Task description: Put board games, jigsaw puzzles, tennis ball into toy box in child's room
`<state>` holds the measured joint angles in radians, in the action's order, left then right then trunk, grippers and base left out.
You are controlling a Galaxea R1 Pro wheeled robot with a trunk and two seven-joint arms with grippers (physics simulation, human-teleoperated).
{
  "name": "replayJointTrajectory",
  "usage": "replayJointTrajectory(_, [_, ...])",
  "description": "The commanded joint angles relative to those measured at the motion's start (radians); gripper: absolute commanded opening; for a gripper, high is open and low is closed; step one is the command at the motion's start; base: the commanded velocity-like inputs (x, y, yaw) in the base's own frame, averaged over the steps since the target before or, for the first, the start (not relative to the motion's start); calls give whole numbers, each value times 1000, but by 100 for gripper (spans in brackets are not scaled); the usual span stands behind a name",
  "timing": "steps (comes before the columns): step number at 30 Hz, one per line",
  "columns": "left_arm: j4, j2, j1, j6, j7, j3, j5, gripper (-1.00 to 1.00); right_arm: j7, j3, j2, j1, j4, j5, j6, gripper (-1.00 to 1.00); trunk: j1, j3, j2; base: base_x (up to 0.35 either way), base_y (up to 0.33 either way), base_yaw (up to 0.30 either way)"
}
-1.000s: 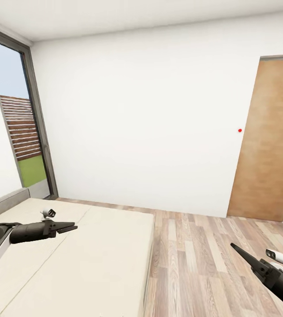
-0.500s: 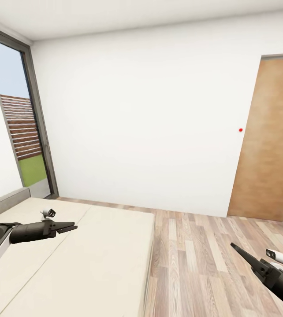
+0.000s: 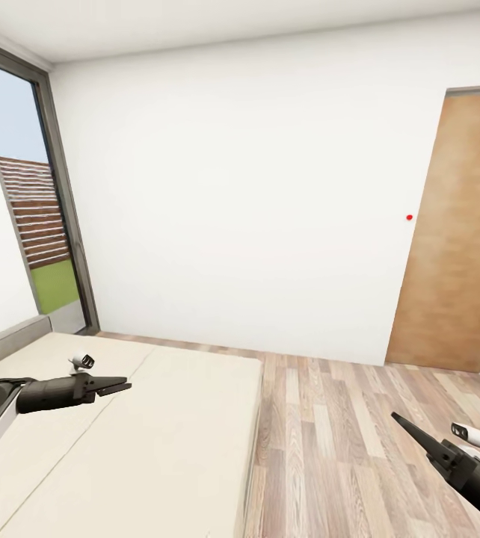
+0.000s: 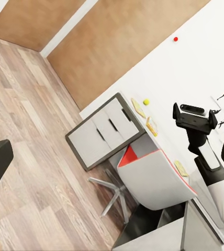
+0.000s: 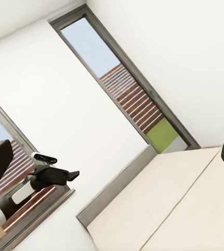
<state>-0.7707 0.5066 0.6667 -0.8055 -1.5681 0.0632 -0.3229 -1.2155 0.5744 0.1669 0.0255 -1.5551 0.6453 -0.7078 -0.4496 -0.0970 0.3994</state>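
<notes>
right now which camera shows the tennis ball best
The left wrist view: the tennis ball shows as a small yellow-green dot on the table above the drawers. The head and right wrist views look at the bed and walls instead.

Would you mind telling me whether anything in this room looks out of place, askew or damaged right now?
Nothing stands out. The bed has a smooth, bare cream mattress, the wooden door is shut and the plank floor looks intact. In the left wrist view, the white chair stands upright by the desk's drawer unit.

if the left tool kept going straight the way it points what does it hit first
Probably the desk's white drawer unit: the left wrist view, looking along the left tool, has the drawer unit near its middle, with bare floor before it. Depth is unclear.
</notes>
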Motion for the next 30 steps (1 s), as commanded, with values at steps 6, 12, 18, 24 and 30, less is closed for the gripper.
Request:
replayJointTrajectory(6, [1, 1, 1, -11, -3, 5, -4, 100, 1, 3, 0, 1, 0, 6, -6, 100, 0, 2, 1, 0, 0, 0])
replayJointTrajectory(12, [1, 1, 1, -11, -3, 6, -4, 100, 1, 2, -1, 1, -1, 7, -6, 100, 0, 2, 1, 0, 0, 38])
replayJointTrajectory(18, [1, 1, 1, -11, -3, 6, -4, 100, 1, 2, -1, 0, -2, 6, -6, 100, 0, 2, 1, 0, 0, 187])
replayJointTrajectory(24, [1, 1, 1, -11, -3, 5, -4, 100, 1, 2, 0, 0, -2, 5, -5, 100, 0, 2, 1, 0, 0, 263])
replayJointTrajectory(30, [1, 1, 1, -11, -3, 5, -4, 100, 1, 2, 0, 0, -2, 5, -5, 100, 0, 2, 1, 0, 0, 283])
